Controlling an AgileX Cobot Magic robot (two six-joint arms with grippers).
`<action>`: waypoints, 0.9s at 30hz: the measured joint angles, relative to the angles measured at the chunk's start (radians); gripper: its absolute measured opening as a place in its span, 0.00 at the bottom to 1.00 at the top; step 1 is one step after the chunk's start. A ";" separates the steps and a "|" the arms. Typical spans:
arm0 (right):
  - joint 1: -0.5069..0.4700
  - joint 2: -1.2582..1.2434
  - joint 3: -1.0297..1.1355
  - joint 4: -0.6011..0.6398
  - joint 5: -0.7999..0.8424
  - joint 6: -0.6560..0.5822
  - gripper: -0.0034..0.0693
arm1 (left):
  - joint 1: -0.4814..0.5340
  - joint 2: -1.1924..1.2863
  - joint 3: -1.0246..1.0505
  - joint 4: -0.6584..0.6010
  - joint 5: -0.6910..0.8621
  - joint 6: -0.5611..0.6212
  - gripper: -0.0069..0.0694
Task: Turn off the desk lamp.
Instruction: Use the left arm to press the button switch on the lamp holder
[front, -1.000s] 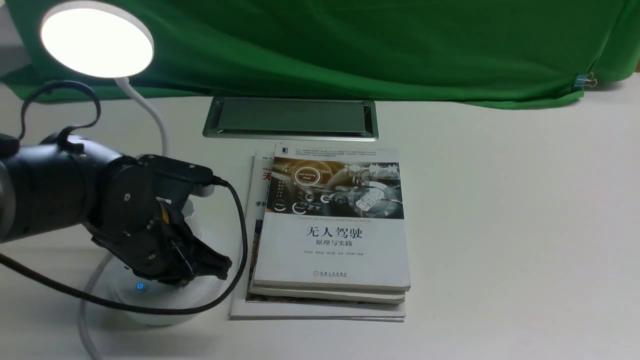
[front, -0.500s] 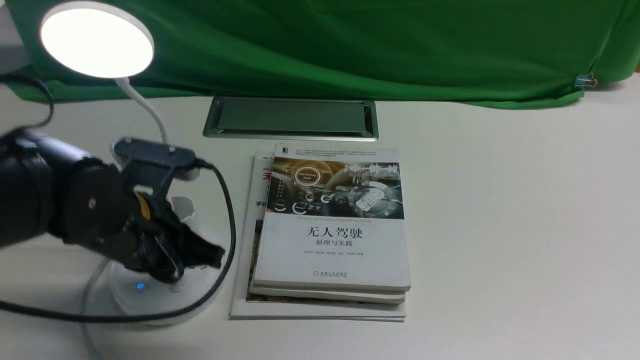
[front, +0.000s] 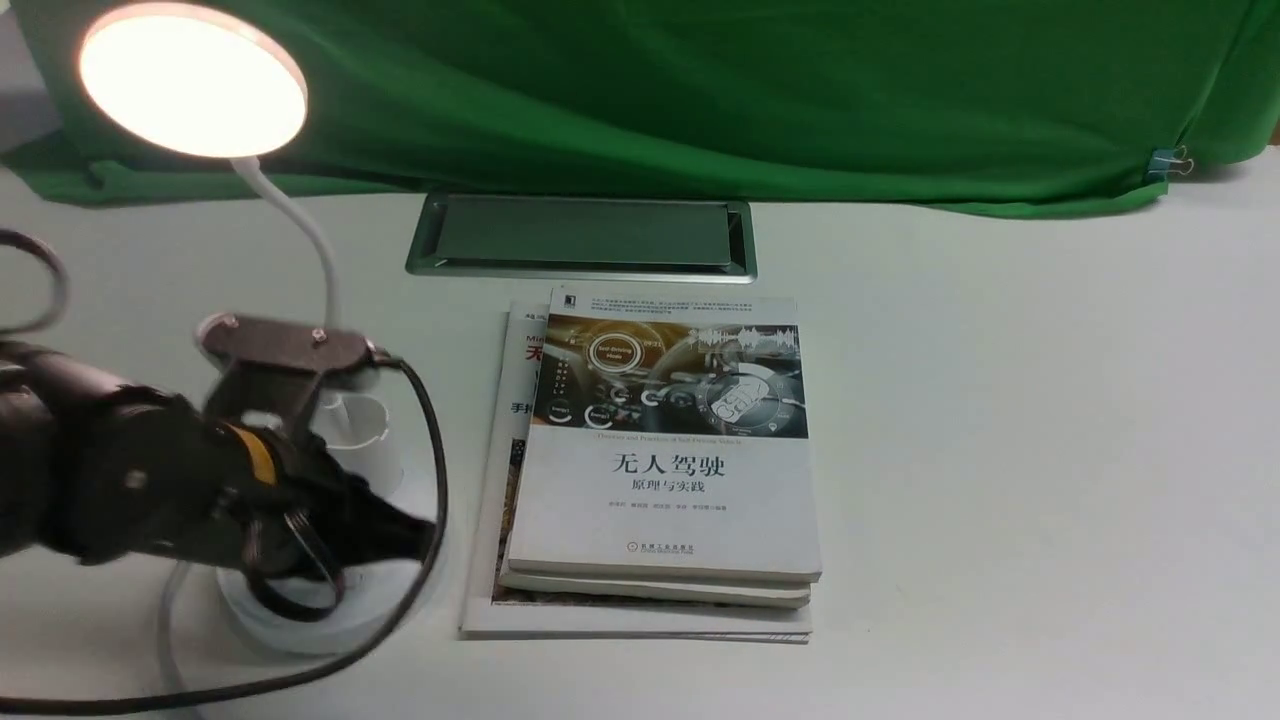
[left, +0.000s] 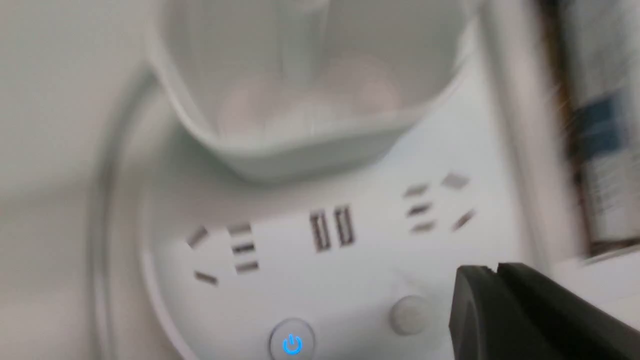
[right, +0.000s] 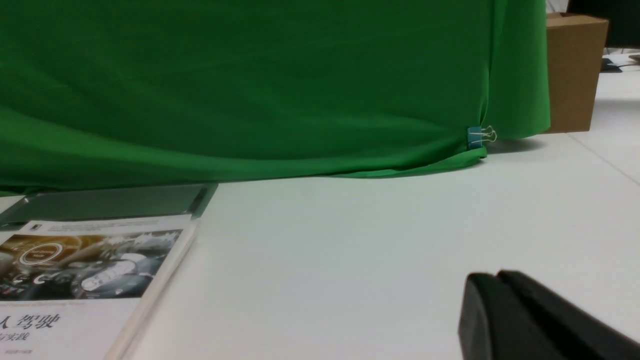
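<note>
The desk lamp stands at the left, its disc head (front: 192, 80) lit with a warm glow. Its thin neck (front: 310, 235) rises from a cup holder (front: 350, 430) on the round base (front: 300, 625). My left gripper (front: 420, 530) is shut and empty, hovering over the base. In the blurred left wrist view the shut gripper (left: 495, 272) is just beside a plain round button (left: 409, 314); a blue-lit power button (left: 292, 344) lies further off, with sockets on the base (left: 350, 270). My right gripper (right: 495, 277) is shut and empty above the bare table, out of the front view.
A stack of books (front: 665, 470) lies right beside the lamp base. A recessed metal panel (front: 580, 235) sits behind the books, with a green cloth (front: 700, 90) along the back. My arm's black cable (front: 430, 470) loops round the base. A cardboard box (right: 575, 70) stands far right.
My left arm has risen a little, its gripper still over the base. The lamp's light has turned from white to a warmer tint and stays on.
</note>
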 joint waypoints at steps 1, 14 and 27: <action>0.000 0.000 0.000 0.000 0.000 0.000 0.10 | 0.000 -0.051 -0.006 0.000 0.001 0.000 0.12; 0.000 0.000 0.000 0.000 0.000 0.000 0.10 | 0.039 0.005 0.013 0.008 0.045 -0.013 0.12; 0.000 0.000 0.000 0.000 0.000 0.000 0.10 | 0.064 0.199 -0.021 -0.083 -0.035 0.072 0.12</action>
